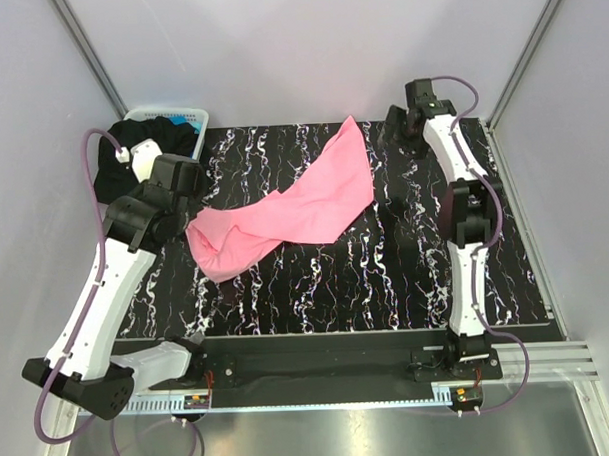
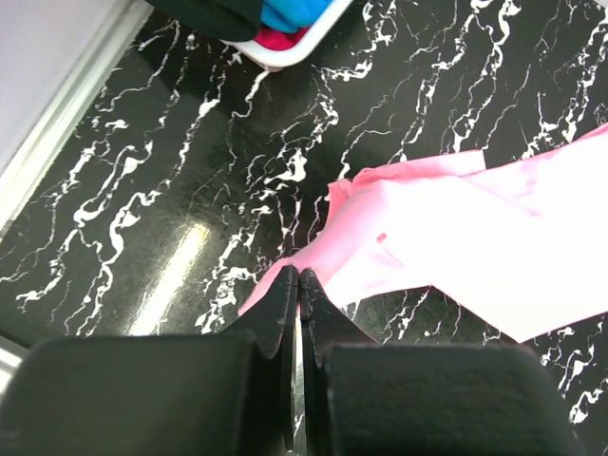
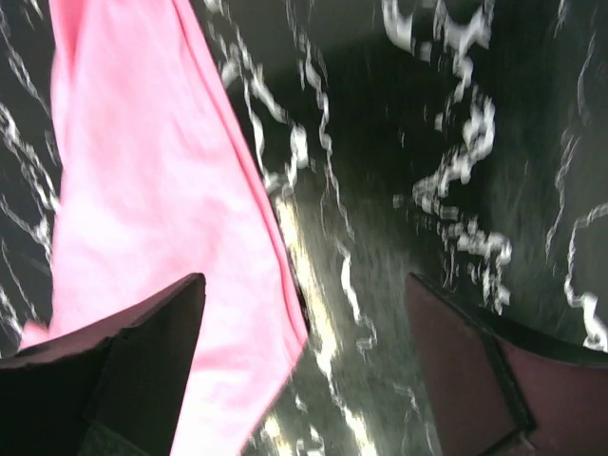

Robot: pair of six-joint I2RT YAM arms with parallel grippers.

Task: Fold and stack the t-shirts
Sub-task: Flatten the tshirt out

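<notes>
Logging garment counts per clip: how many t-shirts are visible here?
3. The pink t-shirt lies diagonally across the table; the black t-shirt and blue t-shirt are bunched in the basket at the far-left corner. More may be hidden inside.

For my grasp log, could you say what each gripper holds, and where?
Left gripper is shut, empty, above the table; right gripper is open, empty.

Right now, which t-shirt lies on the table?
The pink t-shirt; the black t-shirt and the blue t-shirt are in the white basket.
</notes>
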